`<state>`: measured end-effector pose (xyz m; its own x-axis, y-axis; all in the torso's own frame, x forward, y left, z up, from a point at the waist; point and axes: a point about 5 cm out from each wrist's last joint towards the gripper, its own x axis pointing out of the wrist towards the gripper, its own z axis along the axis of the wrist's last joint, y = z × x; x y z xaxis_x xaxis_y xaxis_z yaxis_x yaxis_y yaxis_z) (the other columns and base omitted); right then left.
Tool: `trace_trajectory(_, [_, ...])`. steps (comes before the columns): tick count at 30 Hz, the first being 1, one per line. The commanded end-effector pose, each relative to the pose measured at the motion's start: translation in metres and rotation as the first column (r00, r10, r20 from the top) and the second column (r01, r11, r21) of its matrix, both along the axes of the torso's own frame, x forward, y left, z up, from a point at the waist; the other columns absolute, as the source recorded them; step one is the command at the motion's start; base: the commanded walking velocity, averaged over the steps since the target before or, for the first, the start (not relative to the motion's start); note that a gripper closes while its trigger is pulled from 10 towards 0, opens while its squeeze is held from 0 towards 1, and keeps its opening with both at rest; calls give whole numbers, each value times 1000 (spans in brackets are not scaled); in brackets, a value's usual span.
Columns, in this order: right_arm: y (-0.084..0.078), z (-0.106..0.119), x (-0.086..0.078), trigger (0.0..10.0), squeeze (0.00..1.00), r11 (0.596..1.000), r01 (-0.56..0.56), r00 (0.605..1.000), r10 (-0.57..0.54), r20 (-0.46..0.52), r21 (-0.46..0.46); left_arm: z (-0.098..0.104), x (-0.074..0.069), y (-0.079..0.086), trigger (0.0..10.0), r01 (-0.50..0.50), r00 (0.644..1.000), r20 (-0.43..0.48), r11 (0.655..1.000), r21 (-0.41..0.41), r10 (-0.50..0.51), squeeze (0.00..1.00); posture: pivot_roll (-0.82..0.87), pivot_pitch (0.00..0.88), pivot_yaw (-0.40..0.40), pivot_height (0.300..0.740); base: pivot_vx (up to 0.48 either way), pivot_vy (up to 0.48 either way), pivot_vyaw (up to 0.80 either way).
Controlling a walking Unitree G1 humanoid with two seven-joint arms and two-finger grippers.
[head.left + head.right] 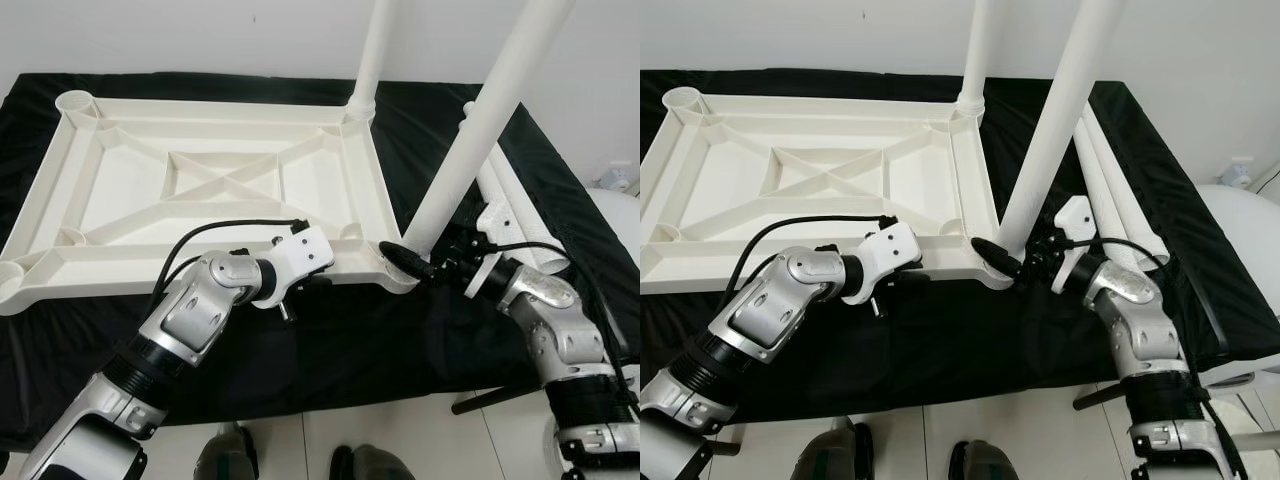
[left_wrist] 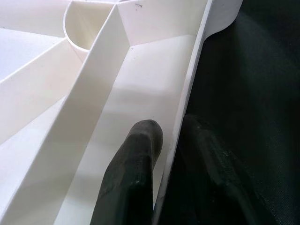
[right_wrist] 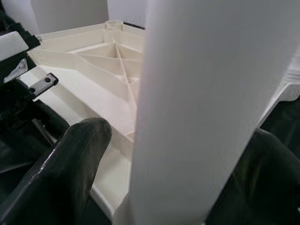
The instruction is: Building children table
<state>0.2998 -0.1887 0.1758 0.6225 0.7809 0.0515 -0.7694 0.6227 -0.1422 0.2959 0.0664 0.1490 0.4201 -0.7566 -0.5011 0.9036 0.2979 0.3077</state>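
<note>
A white plastic tabletop [image 1: 100, 272] lies upside down on a black cloth, ribs facing up. One white leg [image 1: 372, 50] stands upright in its far right corner socket. A second white leg [image 1: 480, 130] leans with its foot at the near right corner, and my right gripper [image 1: 425, 262] is open around its lower end. In the right wrist view the leg [image 3: 206, 93] sits between the black fingers [image 3: 65, 164]. My left gripper [image 2: 171, 154] is shut on the tabletop's near rim [image 2: 187, 93], one finger [image 2: 133, 168] inside and the other outside.
Two spare white legs [image 1: 1120, 200] lie on the cloth to the right of the tabletop. Round sockets at the far left corner [image 1: 77, 102] and the near left corner [image 1: 10, 275] stand empty. A white rounded object [image 1: 620, 200] sits at the far right. Tiled floor lies below.
</note>
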Motion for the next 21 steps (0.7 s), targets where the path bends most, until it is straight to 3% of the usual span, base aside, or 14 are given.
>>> trace_trajectory(1, [-3, 0, 2, 7961, 0, 1000, 6, 1000, -6, 1, 0, 14, 1, -8, 10000, 38, 997, 70, 999, -25, -36, 0, 12, 72, -28, 740, 0, 0, 0])
trace_trajectory(3, [-4, 0, 2, 7961, 0, 1000, 3, 1000, -3, 2, 0, 14, 1, -8, 10000, 39, 997, 70, 999, -25, -37, 0, 12, 72, -28, 740, 0, 0, 0])
trace_trajectory(4, [-4, 1, 3, 4235, 0, 1000, -1, 1000, 1, 3, -1, 14, 1, -8, 10000, 41, 997, 70, 999, -25, -39, 0, 12, 71, -28, 740, 0, 0, 0])
trace_trajectory(6, [-4, 1, 3, 4235, 0, 1000, -1, 1000, 1, 3, -1, 14, 1, -8, 10000, 41, 997, 70, 999, -25, -39, 0, 12, 71, -28, 740, 0, 0, 0])
trace_trajectory(7, [-5, 1, 3, 3098, 0, 1000, -6, 1000, 6, 2, -2, 13, 0, -9, 10000, 41, 997, 69, 999, -24, -40, 0, 12, 71, -27, 740, 0, 0, 0])
trace_trajectory(10, [-5, 1, 3, 2941, 0, 1000, -13, 1000, 13, -1, -3, 13, 0, -9, 10000, 42, 997, 69, 999, -23, -40, 0, 13, 71, -28, 740, 0, 0, 0])
trace_trajectory(11, [-4, 0, 3, 471, 0, 1000, -22, 1000, 22, -6, -5, 13, 0, -9, 10000, 42, 997, 68, 999, -23, -41, 0, 14, 73, -28, 740, 0, 0, 0])
trace_trajectory(18, [-3, -2, 2, 0, 0, 999, -44, 999, 44, -13, -16, 14, 0, -8, 10000, 40, 997, 69, 999, -23, -39, 0, 13, 78, -30, 740, 0, 0, 0])
trace_trajectory(19, [-3, -2, 1, 1059, 0, 998, -53, 999, 53, -14, -17, 14, 0, -8, 10000, 40, 997, 69, 999, -24, -38, 0, 13, 79, -30, 740, 0, 0, 0])
trace_trajectory(20, [-3, -2, 1, 1059, 0, 998, -53, 999, 53, -14, -17, 14, 0, -8, 10000, 40, 997, 69, 999, -24, -38, 0, 13, 79, -30, 740, 0, 0, 0])
trace_trajectory(21, [-2, -3, 0, 0, 0, 998, -58, 998, 57, -14, -18, 14, 0, -8, 10000, 39, 997, 69, 999, -24, -38, 0, 11, 80, -30, 740, 0, 0, 0])
